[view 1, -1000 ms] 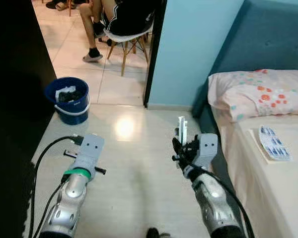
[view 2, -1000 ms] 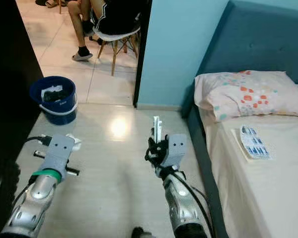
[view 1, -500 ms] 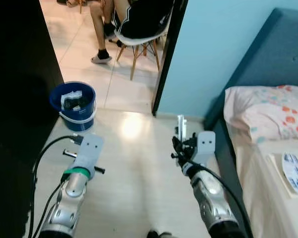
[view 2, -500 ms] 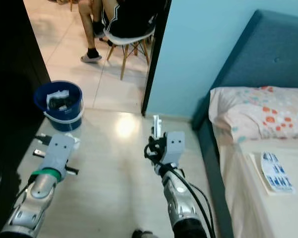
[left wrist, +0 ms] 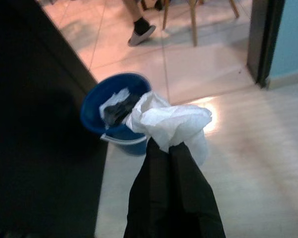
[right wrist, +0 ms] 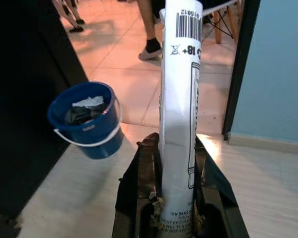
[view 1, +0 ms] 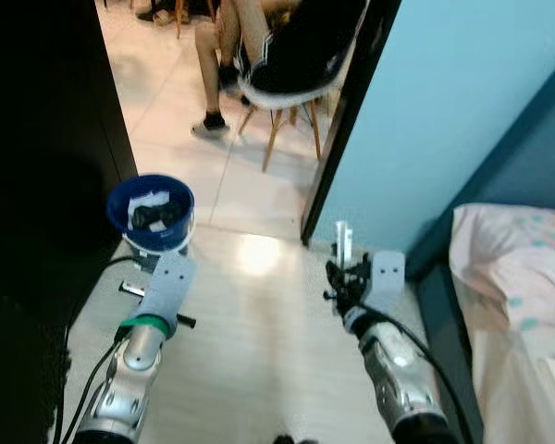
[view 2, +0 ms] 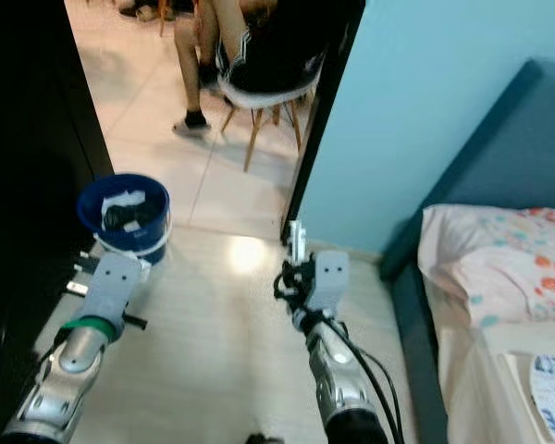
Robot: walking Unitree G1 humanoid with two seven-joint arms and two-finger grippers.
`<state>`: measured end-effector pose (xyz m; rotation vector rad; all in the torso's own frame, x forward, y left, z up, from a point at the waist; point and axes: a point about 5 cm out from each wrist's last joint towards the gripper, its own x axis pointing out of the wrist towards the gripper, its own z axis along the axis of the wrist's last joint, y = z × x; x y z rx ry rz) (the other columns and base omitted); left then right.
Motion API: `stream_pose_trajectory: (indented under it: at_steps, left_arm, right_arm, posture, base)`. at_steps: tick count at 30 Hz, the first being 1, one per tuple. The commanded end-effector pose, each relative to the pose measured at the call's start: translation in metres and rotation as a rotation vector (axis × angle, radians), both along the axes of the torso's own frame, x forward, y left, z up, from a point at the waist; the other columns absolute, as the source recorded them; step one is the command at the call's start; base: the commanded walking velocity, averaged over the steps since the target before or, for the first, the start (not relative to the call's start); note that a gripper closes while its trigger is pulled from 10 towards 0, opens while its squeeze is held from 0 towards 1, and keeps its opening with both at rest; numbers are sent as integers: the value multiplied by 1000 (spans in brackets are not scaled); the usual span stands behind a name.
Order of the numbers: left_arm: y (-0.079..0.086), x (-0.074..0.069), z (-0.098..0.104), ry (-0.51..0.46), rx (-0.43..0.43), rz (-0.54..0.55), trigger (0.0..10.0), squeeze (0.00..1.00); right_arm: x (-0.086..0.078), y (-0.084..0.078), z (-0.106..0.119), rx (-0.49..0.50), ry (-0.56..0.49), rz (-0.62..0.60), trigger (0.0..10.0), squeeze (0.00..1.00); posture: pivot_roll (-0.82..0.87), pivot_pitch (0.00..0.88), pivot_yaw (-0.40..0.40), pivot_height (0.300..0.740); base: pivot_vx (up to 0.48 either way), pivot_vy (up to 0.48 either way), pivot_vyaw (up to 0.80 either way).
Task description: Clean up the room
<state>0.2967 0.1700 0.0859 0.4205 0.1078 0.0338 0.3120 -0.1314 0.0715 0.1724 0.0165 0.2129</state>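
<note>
Nearest, a crumpled white tissue point(left wrist: 169, 121) is pinched between the closed fingers of the left gripper point(left wrist: 170, 148), raised over the pale floor point(view 1: 259, 342), apparently so that it can be dropped as rubbish. Beside it, a white tube point(right wrist: 180, 99) with a printed barcode is clamped upright between the narrowed fingers of the right gripper point(right wrist: 175, 196), presumably carried for the same purpose. Ahead, by the dark wall, a blue bucket point(view 1: 150, 215) is seen near the doorway, already holding dark and white scraps; it is judged to be the bin being approached. Beyond the door frame point(view 1: 347, 120), a seated person's legs point(view 1: 224, 65) and a chair point(view 1: 291, 92) are visible. A pillow point(view 2: 499, 259) lies on the bed at the right.
</note>
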Motion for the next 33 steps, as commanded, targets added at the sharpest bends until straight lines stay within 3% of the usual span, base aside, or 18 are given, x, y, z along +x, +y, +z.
stream_pose_trajectory:
  at_steps: [1,6,7,11,23,33]
  left_arm:
    - [0,-5,-8,26,0,1,10000,0]
    - [-6,-7,-13,48,17,-59,10000,0]
    - [-12,-10,-17,87,-40,-117,10000,0]
    - [-15,-13,-21,126,-80,-163,10000,0]
    - [-13,-10,-23,138,-58,-171,10000,0]
    - [-17,-8,-22,134,-71,-194,10000,0]
  right_arm:
    - [-3,-1,-3,4,3,-10,10000,0]
    - [-5,-1,-10,-5,24,-17,10000,0]
    - [-7,0,-14,-13,37,-19,10000,0]
    - [-9,3,-19,-22,50,-11,10000,0]
    - [-15,12,-28,-62,70,28,10000,0]
    - [-10,4,-22,-75,45,11,10000,0]
  posture:
    - [153,49,-45,740]
    - [153,42,-33,740]
    - [153,35,-13,740]
    - [155,30,-5,740]
    - [147,11,13,740]
    - [140,2,12,740]
  base:
    - [461,0,0]
    - [218,0,0]
    - [0,0,0]
    - [0,0,0]
    - [0,0,0]
    - [0,0,0]
